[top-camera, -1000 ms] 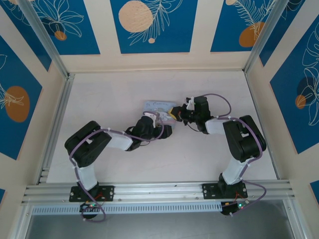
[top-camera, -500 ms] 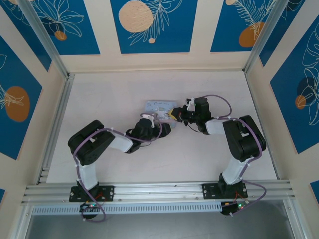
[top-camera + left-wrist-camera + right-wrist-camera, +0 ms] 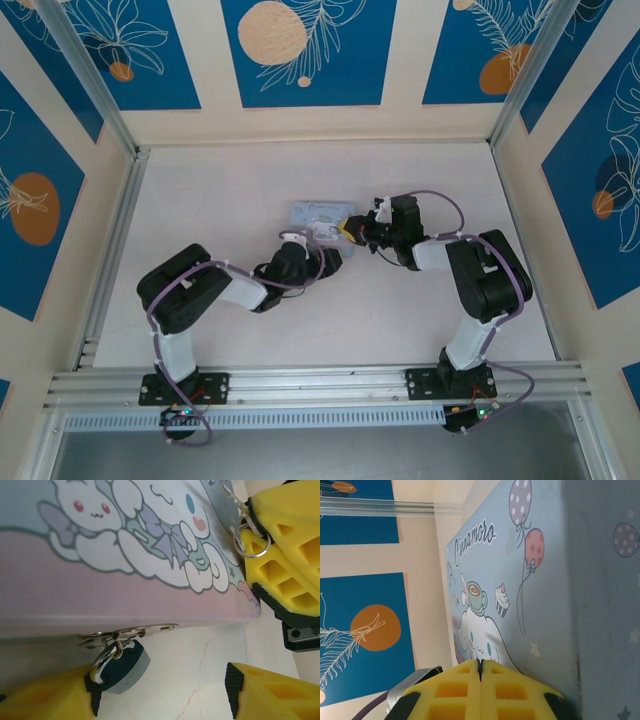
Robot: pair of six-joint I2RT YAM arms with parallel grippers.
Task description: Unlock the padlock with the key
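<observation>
The teal-blue padlock (image 3: 120,666) hangs by its silver shackle from the hasp (image 3: 125,632) on the front of the pale blue tin (image 3: 125,540). My left gripper (image 3: 162,690) is open around it; the left finger (image 3: 50,700) touches the padlock and the right finger (image 3: 270,695) is well clear. My right gripper (image 3: 248,522) hovers over the tin's lid (image 3: 560,580), shut on the key (image 3: 233,496); its ring (image 3: 251,541) dangles beside the fingertips. In the right wrist view the fingers (image 3: 465,680) are pressed together. In the top view both grippers (image 3: 325,255) (image 3: 350,228) meet at the tin (image 3: 318,212).
The tin lies mid-table on the white marbled tabletop (image 3: 220,200). Cream and blue patterned walls (image 3: 300,50) and aluminium rails (image 3: 110,250) close in the workspace. The two grippers are close to each other at the tin's right front corner.
The left arm has shifted slightly, its gripper turning a little and starting to close. The right arm has stayed still.
</observation>
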